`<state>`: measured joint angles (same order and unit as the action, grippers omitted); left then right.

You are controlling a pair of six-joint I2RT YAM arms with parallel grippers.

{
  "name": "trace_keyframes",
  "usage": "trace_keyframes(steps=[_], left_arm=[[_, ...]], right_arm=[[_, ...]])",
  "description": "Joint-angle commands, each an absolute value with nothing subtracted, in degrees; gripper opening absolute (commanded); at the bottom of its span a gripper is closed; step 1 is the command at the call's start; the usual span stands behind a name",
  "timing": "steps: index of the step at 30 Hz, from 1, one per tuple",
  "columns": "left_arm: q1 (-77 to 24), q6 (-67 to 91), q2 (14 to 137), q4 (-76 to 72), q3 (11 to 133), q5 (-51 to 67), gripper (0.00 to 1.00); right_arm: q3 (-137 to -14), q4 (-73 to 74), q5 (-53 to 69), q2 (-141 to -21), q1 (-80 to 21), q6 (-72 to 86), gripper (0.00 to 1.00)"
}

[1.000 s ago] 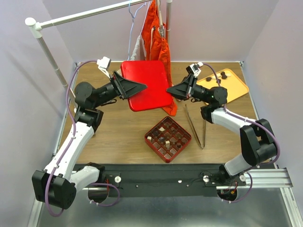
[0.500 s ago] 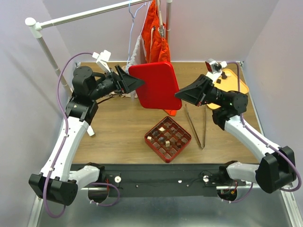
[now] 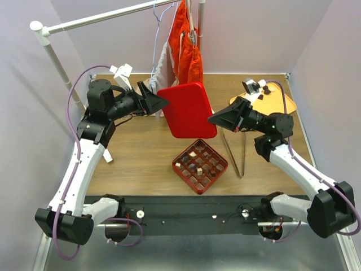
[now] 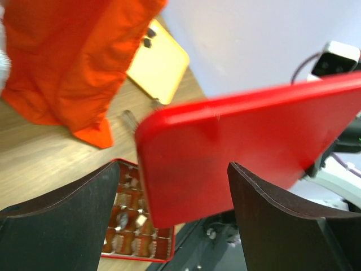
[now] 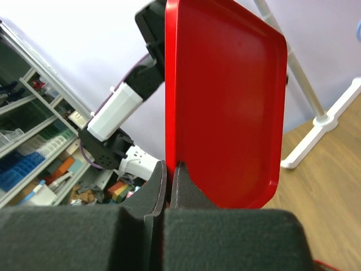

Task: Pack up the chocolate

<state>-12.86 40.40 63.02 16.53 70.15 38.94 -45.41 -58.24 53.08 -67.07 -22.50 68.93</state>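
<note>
The chocolate (image 3: 198, 164), small dark and pale lumps, sits in the cells of the red gridded box (image 3: 176, 165) at the table's middle front; it also shows in the left wrist view (image 4: 127, 210). A few dark lumps lie on the yellow tray (image 3: 279, 104). A flat red lid (image 3: 189, 110) hangs tilted in the air behind and above the box. My right gripper (image 3: 211, 119) is shut on the lid's right edge (image 5: 225, 101). My left gripper (image 3: 162, 103) is open at the lid's left edge, its jaws wide apart on either side of the lid (image 4: 242, 141).
Metal tongs (image 3: 234, 152) lie right of the box. An orange garment (image 3: 186, 45) hangs from a white rack (image 3: 56, 62) at the back. The yellow tray also shows in the left wrist view (image 4: 161, 68).
The red lid is still up off the table and tilted, and the right gripper has shut on it. It has moved forward and right, toward the box. The left gripper's jaws now stand open around its edge.
</note>
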Motion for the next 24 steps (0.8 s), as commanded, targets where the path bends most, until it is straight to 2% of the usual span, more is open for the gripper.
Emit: trace_keyframes(steps=[1,10,13,17,24], left_arm=[[-11.6,34.1,63.0,23.5,74.6,35.0,0.87],[-10.4,31.4,62.7,26.0,76.1,33.8,0.87],[-10.1,30.6,62.3,26.5,75.7,33.6,0.87],[-9.6,30.0,61.4,27.2,73.0,31.7,0.87],[-9.5,30.5,60.6,26.2,67.2,30.6,0.87]], right_arm=[[-39.9,-57.7,51.9,-63.6,-22.4,71.6,0.01],[-32.5,-53.5,54.1,-60.1,-22.3,77.0,0.01],[-33.7,-41.7,56.9,-60.6,-22.4,72.5,0.01],[-39.6,-17.1,60.8,-63.2,-22.4,61.2,0.01],[-40.3,-16.3,70.2,-70.0,-22.1,60.1,0.01]])
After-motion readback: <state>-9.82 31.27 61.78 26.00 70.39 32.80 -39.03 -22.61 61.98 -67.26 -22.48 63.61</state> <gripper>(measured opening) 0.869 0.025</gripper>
